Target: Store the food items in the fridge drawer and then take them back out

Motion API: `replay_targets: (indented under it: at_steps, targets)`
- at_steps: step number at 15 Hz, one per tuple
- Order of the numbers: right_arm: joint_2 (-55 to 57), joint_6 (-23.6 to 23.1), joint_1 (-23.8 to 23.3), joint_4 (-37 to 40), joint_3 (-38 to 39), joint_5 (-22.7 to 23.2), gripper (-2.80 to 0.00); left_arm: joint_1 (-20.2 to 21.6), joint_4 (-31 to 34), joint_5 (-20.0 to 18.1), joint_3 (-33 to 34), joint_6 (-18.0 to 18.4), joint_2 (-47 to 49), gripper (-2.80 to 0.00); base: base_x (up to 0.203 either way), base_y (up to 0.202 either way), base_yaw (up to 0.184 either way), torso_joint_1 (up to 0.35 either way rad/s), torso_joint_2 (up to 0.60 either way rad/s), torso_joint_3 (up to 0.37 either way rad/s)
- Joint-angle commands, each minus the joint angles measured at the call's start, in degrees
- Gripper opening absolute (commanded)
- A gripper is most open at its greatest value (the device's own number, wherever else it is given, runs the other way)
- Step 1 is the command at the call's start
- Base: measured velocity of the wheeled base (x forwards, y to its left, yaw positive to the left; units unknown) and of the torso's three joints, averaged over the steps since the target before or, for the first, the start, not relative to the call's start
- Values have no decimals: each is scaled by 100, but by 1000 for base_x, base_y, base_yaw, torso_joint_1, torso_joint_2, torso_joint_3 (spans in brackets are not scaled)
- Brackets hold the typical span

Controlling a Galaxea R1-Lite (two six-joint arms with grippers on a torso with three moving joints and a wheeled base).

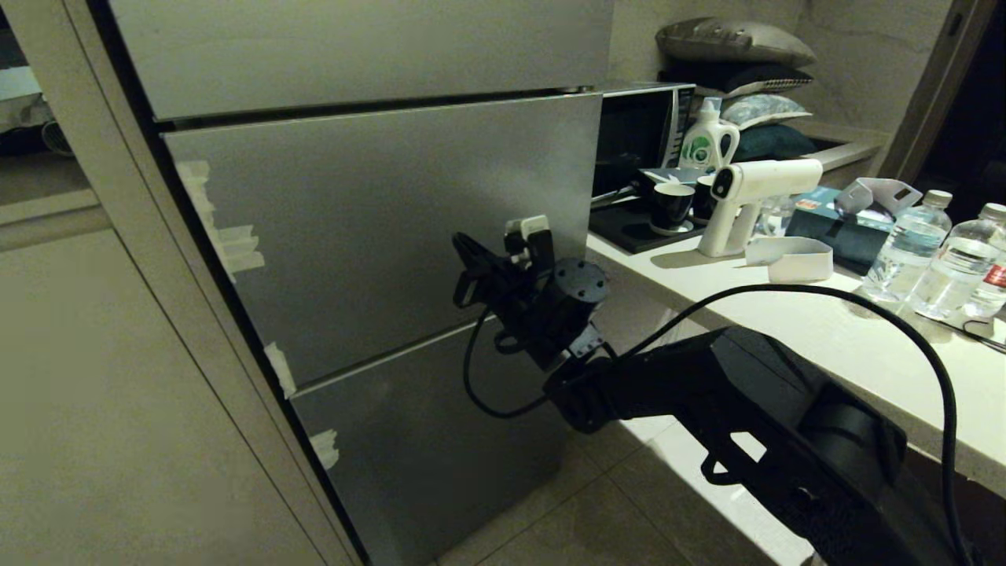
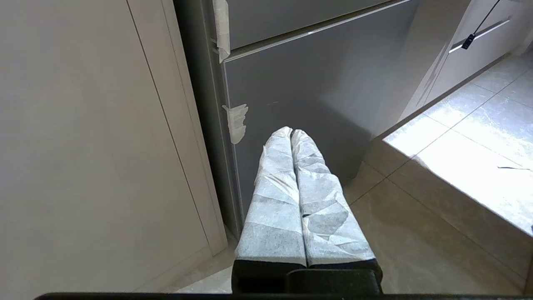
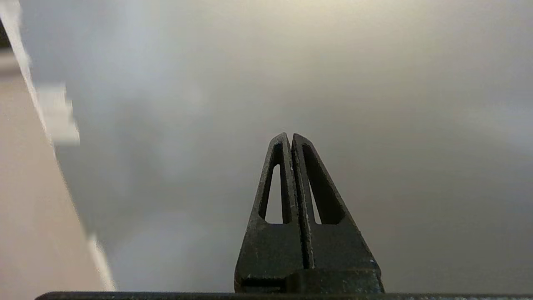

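While right gripper (image 3: 291,137) sits pinched closed, empty, tips facing grey fridge door panel (image 1: 377,228), panel is shut, its free edge on taped left side. Drawer, food hidden behind. Left gripper (image 2: 291,132) closed, parked low.

No readable text, brand, number or sign appears in any view. The white detergent bottle (image 1: 708,140) on the counter carries a green label, and one water bottle (image 1: 986,263) a red one, but their print cannot be read.
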Motion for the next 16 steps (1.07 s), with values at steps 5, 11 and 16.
replay_targets:
  at_steps: [5, 11, 16]
  targets:
    - [-2958, -21, 432, 151, 3201, -44, -280, 5, 1, 1, -1, -1, 8, -280, 0, 0, 0, 0, 0, 0]
    - [-6366, -205, 1076, 464, 6764, -587, -280, 7, 1, 1, -1, -1, 8, -280, 0, 0, 0, 0, 0, 0]
    - [-8893, -288, 671, 1092, 8306, -2058, -280, 2, 1, 1, -1, -1, 8, -280, 0, 0, 0, 0, 0, 0]
